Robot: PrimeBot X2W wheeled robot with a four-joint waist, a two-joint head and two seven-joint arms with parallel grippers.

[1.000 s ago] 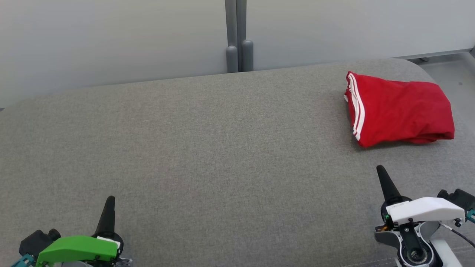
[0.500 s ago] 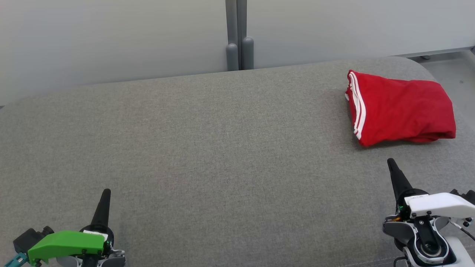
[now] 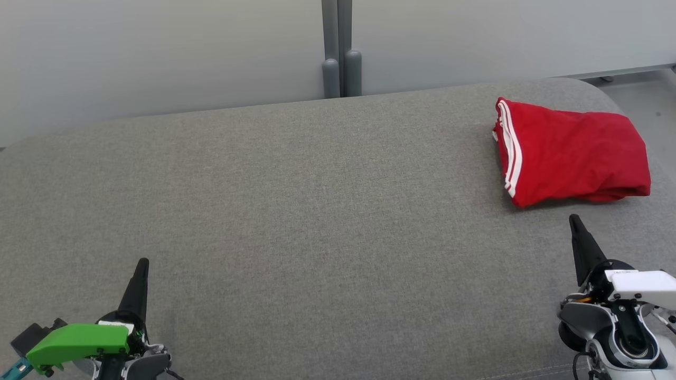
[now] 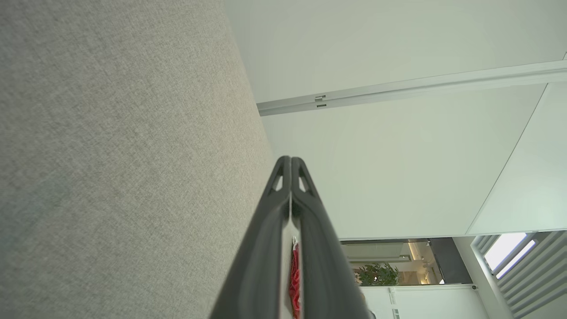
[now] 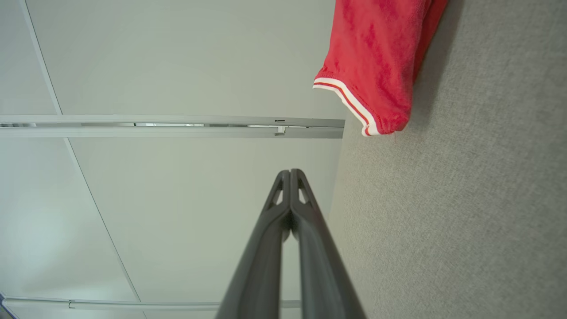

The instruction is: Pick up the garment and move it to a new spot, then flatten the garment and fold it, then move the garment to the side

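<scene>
In the head view the red garment point(image 3: 573, 153) lies folded at the far right of the grey cushion point(image 3: 317, 211). Since a second ago the right gripper point(image 3: 574, 219) has slid a bit out to the right and the left gripper point(image 3: 141, 265) a bit to the left, both pinched shut and holding nothing. In the left wrist view the two dark fingers press together over bare cushion. In the right wrist view they are shut too, and the garment point(image 5: 376, 53) is near but not touching, so the job looks about done.
</scene>
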